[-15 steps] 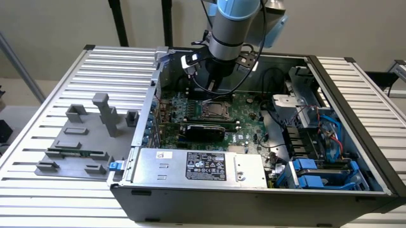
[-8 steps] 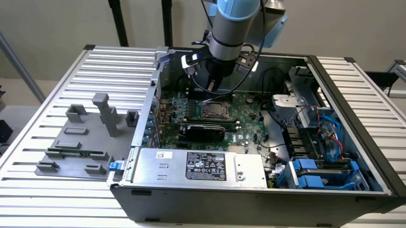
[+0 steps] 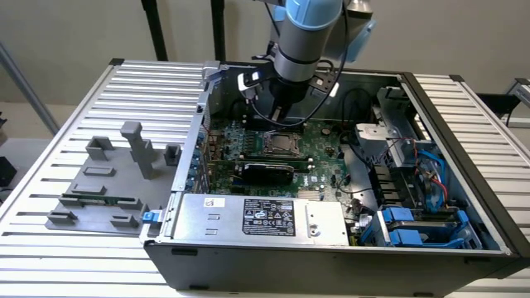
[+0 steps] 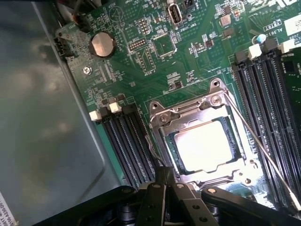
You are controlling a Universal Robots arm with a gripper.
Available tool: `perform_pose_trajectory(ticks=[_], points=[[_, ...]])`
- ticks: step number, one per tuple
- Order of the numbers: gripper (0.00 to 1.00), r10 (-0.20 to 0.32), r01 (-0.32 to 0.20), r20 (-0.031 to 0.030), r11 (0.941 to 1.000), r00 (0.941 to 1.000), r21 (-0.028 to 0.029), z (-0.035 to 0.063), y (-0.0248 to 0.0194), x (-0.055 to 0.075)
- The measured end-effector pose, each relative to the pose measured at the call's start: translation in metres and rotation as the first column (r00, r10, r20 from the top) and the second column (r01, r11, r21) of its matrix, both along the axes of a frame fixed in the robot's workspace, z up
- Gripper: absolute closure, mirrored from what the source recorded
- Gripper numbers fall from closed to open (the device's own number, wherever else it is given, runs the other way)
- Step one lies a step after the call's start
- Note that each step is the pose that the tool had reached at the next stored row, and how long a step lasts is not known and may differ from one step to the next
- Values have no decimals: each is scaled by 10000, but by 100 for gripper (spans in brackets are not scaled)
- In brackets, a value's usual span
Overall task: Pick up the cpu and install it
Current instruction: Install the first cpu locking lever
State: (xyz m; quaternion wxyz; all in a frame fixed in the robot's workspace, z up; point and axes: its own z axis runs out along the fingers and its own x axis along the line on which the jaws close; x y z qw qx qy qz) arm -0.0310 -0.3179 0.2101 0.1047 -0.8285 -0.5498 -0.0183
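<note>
Pale wall (image 3: 74,31), slatted metal table (image 3: 149,81), seated cpu (image 4: 203,146)

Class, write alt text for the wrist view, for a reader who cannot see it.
The cpu, its metal top glaring bright, lies inside the metal socket frame on a green motherboard. The gripper, fingers shut, is close beside the frame. Black memory slots flank the socket, and a coin battery sits farther off.

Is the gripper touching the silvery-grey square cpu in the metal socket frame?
Apart. In the wrist view a strip of the metal socket frame shows between the black gripper and the silvery-grey square cpu.
</note>
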Motion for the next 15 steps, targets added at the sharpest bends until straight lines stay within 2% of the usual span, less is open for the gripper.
perform_pose_trajectory(ticks=[4, 7, 15], points=[[89, -25, 25, -11, 10000, 10000, -2, -1, -3, 12], [89, -42, 42, -10, 10000, 10000, 18, -2, -3, 11], [89, -146, 146, -12, 9999, 9999, 20, -1, 26, 10]])
